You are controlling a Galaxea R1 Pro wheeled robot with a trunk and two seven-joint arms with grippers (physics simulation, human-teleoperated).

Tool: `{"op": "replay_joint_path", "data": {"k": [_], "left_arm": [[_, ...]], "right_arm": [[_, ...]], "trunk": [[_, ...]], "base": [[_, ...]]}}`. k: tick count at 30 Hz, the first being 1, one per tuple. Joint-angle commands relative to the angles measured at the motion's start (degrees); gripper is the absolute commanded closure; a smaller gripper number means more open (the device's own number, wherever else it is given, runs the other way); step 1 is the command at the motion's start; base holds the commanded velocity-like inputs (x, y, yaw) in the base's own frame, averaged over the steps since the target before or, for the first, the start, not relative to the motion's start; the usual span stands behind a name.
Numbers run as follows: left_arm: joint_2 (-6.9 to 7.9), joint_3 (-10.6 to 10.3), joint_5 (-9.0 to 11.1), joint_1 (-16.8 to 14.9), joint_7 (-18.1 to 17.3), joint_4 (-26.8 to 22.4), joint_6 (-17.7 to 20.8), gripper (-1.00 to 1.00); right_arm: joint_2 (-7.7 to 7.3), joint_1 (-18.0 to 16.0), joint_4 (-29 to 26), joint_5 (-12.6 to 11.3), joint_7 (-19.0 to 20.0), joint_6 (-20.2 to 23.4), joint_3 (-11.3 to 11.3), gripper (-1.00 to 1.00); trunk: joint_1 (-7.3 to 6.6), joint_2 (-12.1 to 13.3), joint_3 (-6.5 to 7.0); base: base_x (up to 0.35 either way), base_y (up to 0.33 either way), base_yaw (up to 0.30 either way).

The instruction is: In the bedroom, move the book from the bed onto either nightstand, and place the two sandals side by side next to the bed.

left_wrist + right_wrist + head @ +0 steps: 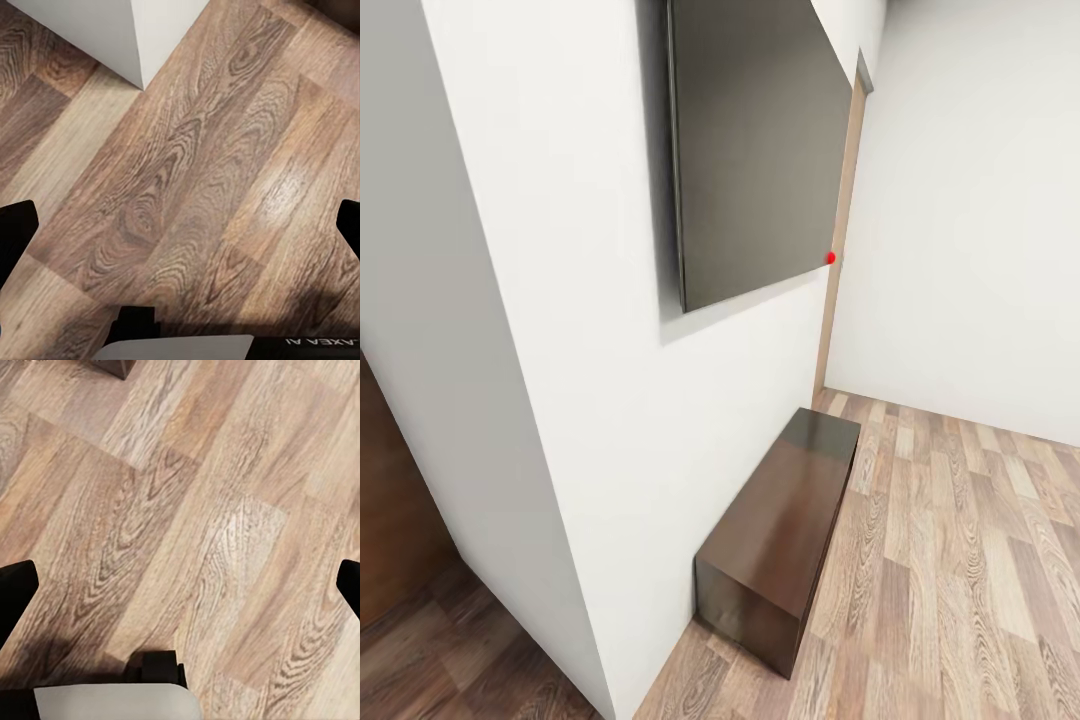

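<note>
The book, the bed, the nightstand and the two sandals are out of view. My left gripper hangs over bare wood floor, its dark fingertips far apart with nothing between them, so it is open. My right gripper is likewise open over lighter floor planks, with its fingertips at the two sides of the right wrist view.
A white wall corner juts out close ahead on the left, and its foot is near the left gripper. A dark flat panel hangs on the wall above a long low dark-brown bench. Open floor lies to the right.
</note>
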Motion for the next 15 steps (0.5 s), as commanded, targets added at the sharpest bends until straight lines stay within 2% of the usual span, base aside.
{"op": "replay_joint_path", "data": {"k": [1, 10, 15], "left_arm": [[-0.03, 0.1, 0.2, 0.0, 0.0, 0.0, -0.2, -1.00], [-0.03, 0.1, 0.2, 0.0, -0.1, 0.1, -0.4, -1.00], [-0.10, 0.1, 0.3, 0.0, -0.1, 0.1, -0.4, -1.00]], "right_arm": [[0.00, 0.0, -0.1, 0.0, 0.0, -0.1, -0.1, -1.00], [-0.08, 0.0, 0.0, 0.1, 0.0, -0.2, -0.1, -1.00], [-0.03, 0.0, 0.0, 0.1, 0.0, -0.2, -0.1, -1.00]], "trunk": [[0.00, 0.0, -0.05], [0.00, 0.0, -0.05], [0.00, 0.0, -0.05]], "base": [[0.000, 0.000, 0.000], [0.000, 0.000, 0.005], [0.000, 0.000, 0.187]]}}
